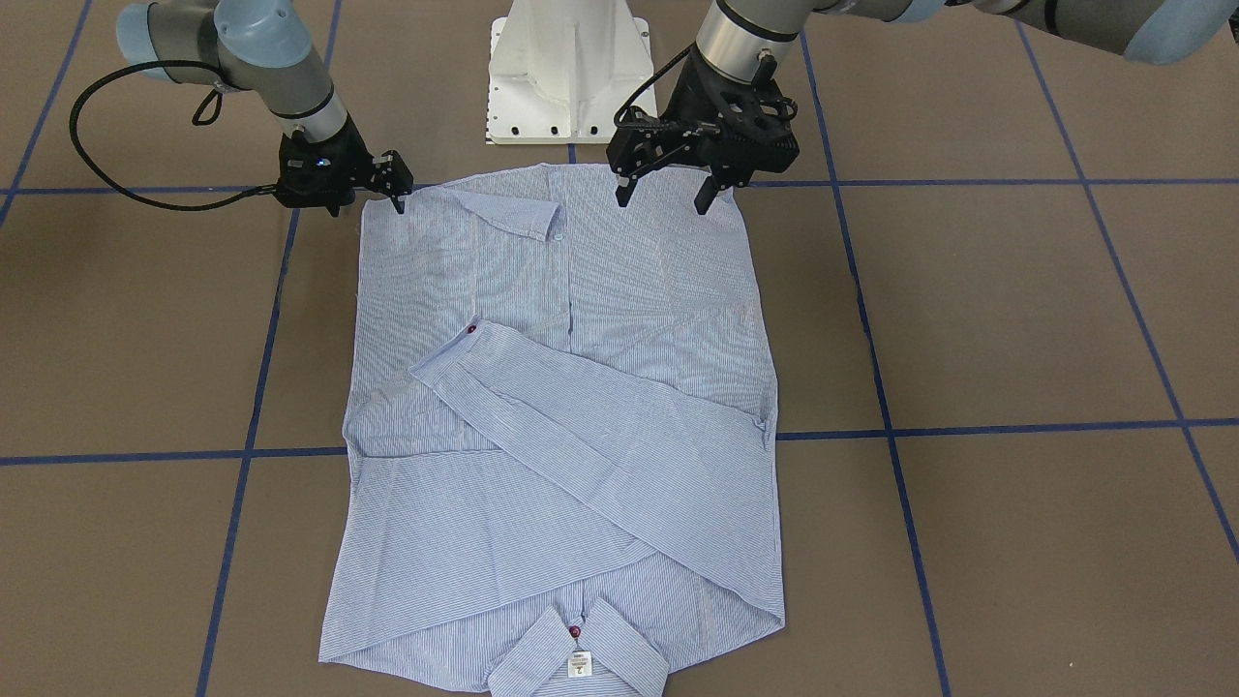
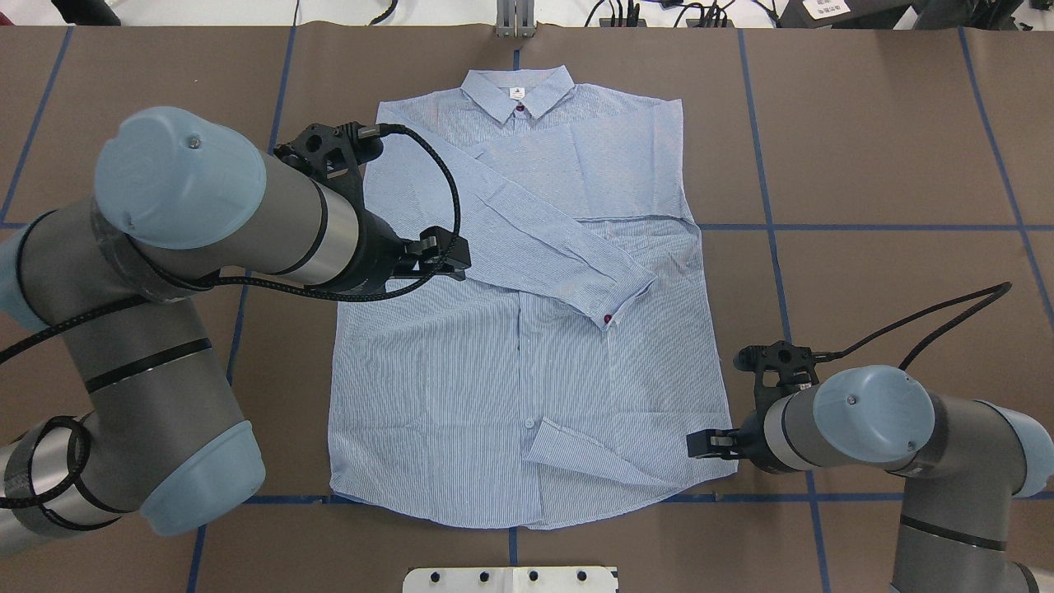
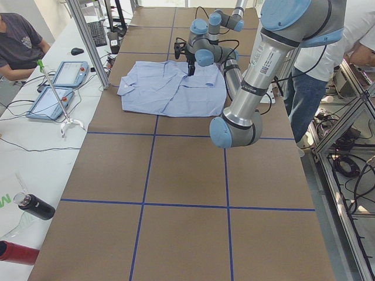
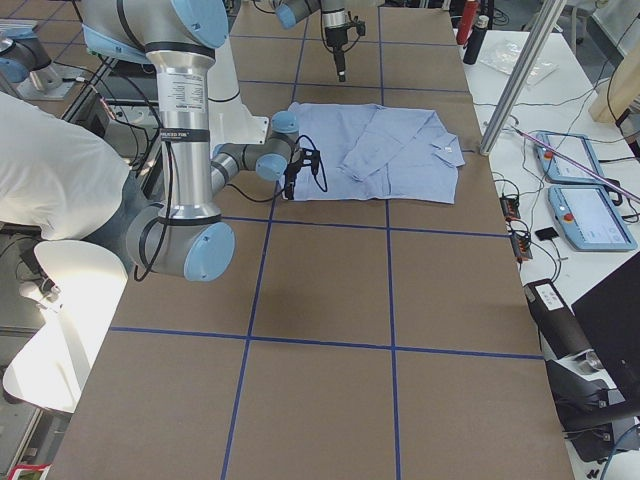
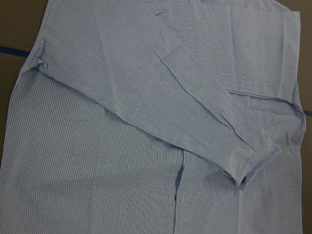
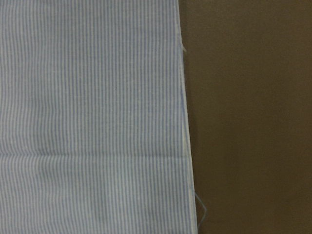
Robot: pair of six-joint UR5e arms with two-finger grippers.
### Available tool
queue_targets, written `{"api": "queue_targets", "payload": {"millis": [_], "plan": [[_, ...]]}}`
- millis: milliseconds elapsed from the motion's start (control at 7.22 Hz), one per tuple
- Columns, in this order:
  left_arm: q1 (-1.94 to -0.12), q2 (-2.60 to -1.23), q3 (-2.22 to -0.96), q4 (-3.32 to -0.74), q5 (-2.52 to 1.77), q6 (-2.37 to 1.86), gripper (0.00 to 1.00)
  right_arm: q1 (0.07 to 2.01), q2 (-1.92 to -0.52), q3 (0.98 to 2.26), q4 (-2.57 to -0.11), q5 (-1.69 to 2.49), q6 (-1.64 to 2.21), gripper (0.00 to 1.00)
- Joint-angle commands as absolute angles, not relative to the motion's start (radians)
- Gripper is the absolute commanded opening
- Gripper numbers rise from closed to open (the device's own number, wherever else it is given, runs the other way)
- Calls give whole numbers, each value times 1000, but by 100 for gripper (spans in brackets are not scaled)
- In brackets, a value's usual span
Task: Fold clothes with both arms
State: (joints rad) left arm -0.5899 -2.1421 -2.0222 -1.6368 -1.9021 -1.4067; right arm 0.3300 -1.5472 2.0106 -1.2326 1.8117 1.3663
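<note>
The striped shirt (image 1: 619,290) is lying flat on the table (image 1: 1016,310) just in front of the white pedestal base (image 1: 569,68), with its hem nearest the base. The left gripper (image 1: 666,198) is hovering close before the base, fingers spread wide. The right gripper (image 1: 368,206) is sitting low, farther out to the base's right, fingers apart.

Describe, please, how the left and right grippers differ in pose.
The left gripper hangs high above the shirt, pointing down, jaws spread wide; the right gripper sits low at the shirt's hem corner, pointing down too, jaws also spread wide. Both are black.
</note>
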Motion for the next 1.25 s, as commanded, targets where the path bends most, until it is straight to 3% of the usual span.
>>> {"api": "queue_targets", "payload": {"millis": [0,139,416,1109], "plan": [[-592,-2141,-2025,-1635,-1902,-1407,100,328,-1554,2011,-1235,1819,1367,80],[-597,-2141,-2025,-1635,-1902,-1407,99,327,-1552,2011,-1235,1821,1367,67],[-600,-2140,-2029,-1635,-1902,-1407,99,327,-1552,2011,-1250,1821,1365,57],[-612,-2128,-2048,-1626,-1902,-1407,99,319,-1542,2023,-1292,1832,1365,51]]}}
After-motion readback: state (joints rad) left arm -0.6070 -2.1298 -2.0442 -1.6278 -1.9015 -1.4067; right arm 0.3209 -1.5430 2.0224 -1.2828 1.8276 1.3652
